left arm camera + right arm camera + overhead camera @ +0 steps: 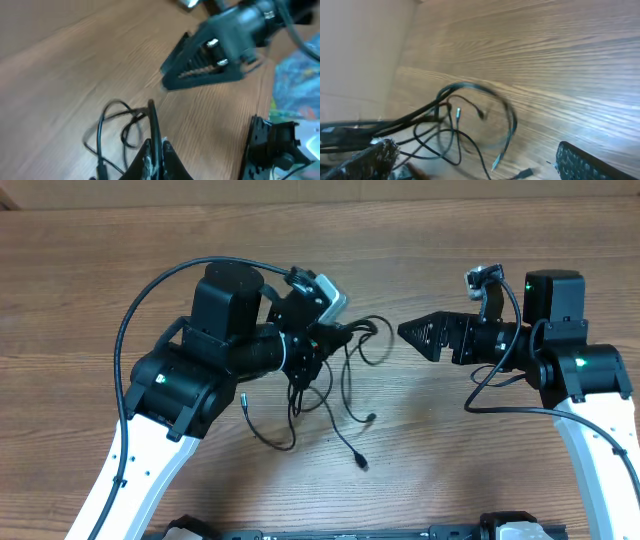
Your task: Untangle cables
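The cables (300,392) are thin black cords hanging in a tangled bunch from my left gripper above the wooden table (100,260), with one plug end (362,464) hanging toward the front. My left gripper (340,335) is shut on one cable at the top of the bunch. The left wrist view shows this cord (152,117) pinched between the fingers (156,150), with a loop (102,125) beside it. My right gripper (405,331) points left, just right of the cables and apart from them. Its fingers (475,147) are wide open and empty, with cable loops (510,120) in front of them.
Thick black arm cables (150,290) (490,385) arc over the left arm and hang by the right arm. Black fixtures (190,530) sit at the table's front edge. A black stand (272,145) and a coloured surface (300,75) show at the right in the left wrist view.
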`<state>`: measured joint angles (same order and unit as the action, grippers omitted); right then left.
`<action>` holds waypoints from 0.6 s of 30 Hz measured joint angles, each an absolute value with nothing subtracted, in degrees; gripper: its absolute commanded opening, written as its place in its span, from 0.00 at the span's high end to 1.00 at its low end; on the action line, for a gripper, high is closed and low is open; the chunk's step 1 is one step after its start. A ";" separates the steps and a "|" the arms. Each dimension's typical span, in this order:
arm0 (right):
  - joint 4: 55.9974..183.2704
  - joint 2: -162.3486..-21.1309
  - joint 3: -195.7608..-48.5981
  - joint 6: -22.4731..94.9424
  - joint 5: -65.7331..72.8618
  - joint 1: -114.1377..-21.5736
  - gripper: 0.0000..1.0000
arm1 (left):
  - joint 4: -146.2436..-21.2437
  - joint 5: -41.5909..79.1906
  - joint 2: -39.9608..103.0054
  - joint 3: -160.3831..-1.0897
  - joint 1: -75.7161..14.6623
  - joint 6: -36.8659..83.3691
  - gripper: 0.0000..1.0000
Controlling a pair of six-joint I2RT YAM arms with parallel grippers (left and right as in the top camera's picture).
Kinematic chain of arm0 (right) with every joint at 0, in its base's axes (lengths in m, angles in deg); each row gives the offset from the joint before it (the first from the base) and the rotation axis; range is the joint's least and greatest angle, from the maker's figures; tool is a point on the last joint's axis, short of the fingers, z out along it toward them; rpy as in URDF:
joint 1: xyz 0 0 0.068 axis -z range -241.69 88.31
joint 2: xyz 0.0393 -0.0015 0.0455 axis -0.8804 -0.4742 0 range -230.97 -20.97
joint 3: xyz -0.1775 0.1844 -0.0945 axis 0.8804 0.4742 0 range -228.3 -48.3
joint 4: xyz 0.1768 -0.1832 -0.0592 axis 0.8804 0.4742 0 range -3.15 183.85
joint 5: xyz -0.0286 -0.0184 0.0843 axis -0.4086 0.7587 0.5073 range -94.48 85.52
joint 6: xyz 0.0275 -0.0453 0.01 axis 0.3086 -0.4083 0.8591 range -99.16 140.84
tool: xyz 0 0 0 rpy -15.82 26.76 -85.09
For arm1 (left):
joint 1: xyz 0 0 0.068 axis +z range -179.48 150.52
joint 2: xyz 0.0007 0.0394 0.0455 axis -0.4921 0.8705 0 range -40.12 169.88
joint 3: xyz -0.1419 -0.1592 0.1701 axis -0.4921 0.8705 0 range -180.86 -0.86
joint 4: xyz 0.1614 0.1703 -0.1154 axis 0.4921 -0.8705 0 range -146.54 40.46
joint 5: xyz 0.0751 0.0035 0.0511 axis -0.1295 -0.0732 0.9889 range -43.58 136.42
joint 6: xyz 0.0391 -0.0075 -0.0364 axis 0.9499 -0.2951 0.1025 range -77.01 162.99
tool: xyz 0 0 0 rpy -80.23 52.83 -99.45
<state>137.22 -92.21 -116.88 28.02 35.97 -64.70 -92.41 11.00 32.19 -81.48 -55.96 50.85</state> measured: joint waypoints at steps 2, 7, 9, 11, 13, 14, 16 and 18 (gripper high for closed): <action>137.26 -92.21 -116.88 26.64 35.29 -64.68 0.00 | -91.84 7.70 32.19 -81.48 -55.96 54.28 0.96; 137.52 -92.21 -116.88 25.55 34.66 -64.68 0.00 | -90.90 2.71 32.19 -81.48 -55.96 58.47 0.96; 138.07 -92.21 -116.88 24.96 34.46 -64.68 0.00 | -89.90 1.84 32.19 -81.48 -55.96 58.69 0.96; 139.86 -92.21 -116.88 24.06 34.02 -64.68 0.00 | -87.86 0.96 32.19 -81.48 -55.96 58.63 0.96; 141.04 -92.21 -116.88 23.71 33.28 -64.70 0.00 | -84.15 0.53 32.19 -81.46 -55.96 57.49 0.96; 142.79 -92.23 -116.88 23.54 31.71 -64.68 0.00 | -80.91 0.51 32.19 -81.48 -55.96 55.94 0.96; 144.85 -92.21 -116.86 23.47 29.41 -64.70 0.00 | -75.45 0.33 32.19 -81.28 -55.96 52.75 0.96; 148.80 -92.21 -116.86 23.38 26.02 -64.68 0.00 | -69.00 0.51 32.19 -81.26 -55.96 48.46 0.96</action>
